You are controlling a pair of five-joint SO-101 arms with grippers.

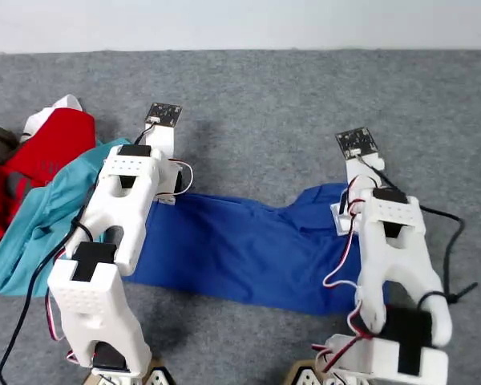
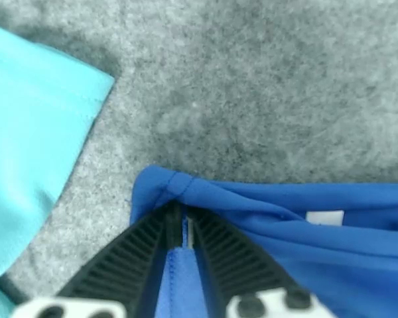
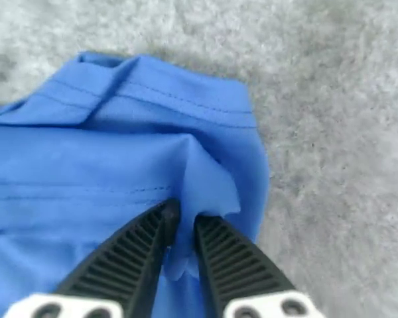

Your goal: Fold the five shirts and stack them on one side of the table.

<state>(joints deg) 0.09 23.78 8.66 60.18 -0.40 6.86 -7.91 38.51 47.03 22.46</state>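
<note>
Fabric sits pinched between the ribbed jaws of the left gripper [image 2: 179,215], which are closed on a raised crease at one corner of the blue shirt [image 2: 305,245]. The right gripper [image 3: 182,213] is likewise clamped on a small pucker of the same shirt, close to its stitched edge at the other end. Between the two grips the blue shirt lies stretched in a long band across the grey table [image 1: 264,104], doubled over by the look of its layered edges, with a white label [image 2: 324,217] showing near the left grip. Just beside that end a teal shirt [image 1: 32,220] lies crumpled, its edge near the blue corner but apart from it in the left wrist view. A red shirt [image 1: 52,144] is heaped beyond it at the table's side, with a white item [image 1: 62,104] peeking out behind. The step in hand looks like a fold of the blue shirt with both ends held. To do it well, the two arms should lift together and travel at the same pace, keeping the cloth lightly taut so the band neither sags nor twists. Both pinches look shallow, so a jerk could pull the fabric free. The left arm should steer clear of the teal shirt to avoid dragging it along, and both grippers should let go only once the edges lie aligned.
</note>
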